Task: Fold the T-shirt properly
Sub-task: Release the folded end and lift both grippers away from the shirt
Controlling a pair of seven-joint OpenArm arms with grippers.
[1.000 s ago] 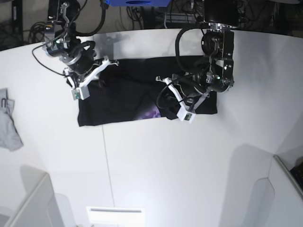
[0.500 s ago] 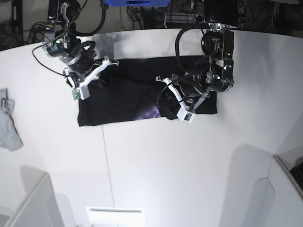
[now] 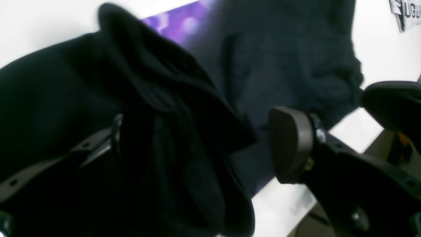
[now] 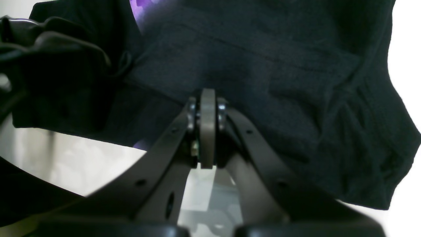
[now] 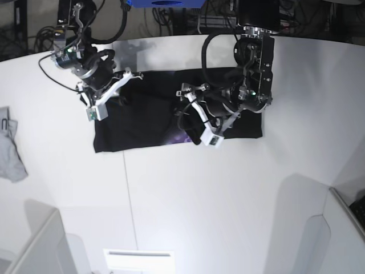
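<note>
The black T-shirt [image 5: 142, 117] lies spread across the far part of the white table [image 5: 188, 200], with a purple print [image 5: 183, 137] showing at its near edge. My left gripper [image 5: 191, 117] hovers over the shirt's middle. In the left wrist view it [image 3: 197, 138] is open. A raised fold of the shirt [image 3: 158, 98] lies below the fingers, apart from the pads. My right gripper [image 5: 126, 80] is at the shirt's far left corner. In the right wrist view it [image 4: 207, 98] is shut, tips above the shirt [image 4: 279, 65]; no cloth shows between the pads.
A small light grey cloth [image 5: 11, 151] lies at the table's left edge. Cables and a blue object [image 5: 162, 3] sit behind the table. Grey panels stand at the near left [image 5: 40, 245] and near right [image 5: 342, 228].
My left gripper has moved slightly left over the shirt and has opened. The right arm has not moved.
</note>
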